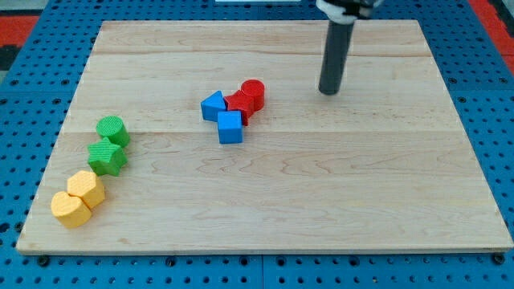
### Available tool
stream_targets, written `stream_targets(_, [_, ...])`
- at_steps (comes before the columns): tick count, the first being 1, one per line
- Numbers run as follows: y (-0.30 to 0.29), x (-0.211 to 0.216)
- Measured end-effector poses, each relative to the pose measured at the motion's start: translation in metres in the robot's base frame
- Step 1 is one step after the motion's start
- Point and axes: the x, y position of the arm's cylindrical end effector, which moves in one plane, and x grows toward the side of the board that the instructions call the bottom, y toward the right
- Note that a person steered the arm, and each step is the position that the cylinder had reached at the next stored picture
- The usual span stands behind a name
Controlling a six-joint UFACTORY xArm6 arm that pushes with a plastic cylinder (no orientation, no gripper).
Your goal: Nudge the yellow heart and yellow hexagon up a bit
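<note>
The yellow heart [69, 209] lies near the board's bottom-left corner. The yellow hexagon [87, 189] touches it just up and to the right. My tip [328, 92] rests on the board at the upper right, far from both yellow blocks and to the right of the red and blue cluster.
A green star [107, 158] and green cylinder [112, 130] sit just above the yellow pair. In the middle are a blue triangle [213, 106], blue cube [230, 127], red star [238, 104] and red cylinder [253, 94]. The wooden board [337, 201] lies on a blue pegboard.
</note>
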Motion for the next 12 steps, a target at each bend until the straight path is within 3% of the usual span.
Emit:
stream_targets(1, [-0.004,0.073])
stream_targets(3, [-0.083,0.196])
stream_targets(7, [-0.203,0.230])
stream_targets(8, [-0.305,0.230])
stream_targets(9, [-0.369,0.224])
stream_targets(11, [-0.337,0.157])
stream_targets(12, [-0.331,0.146])
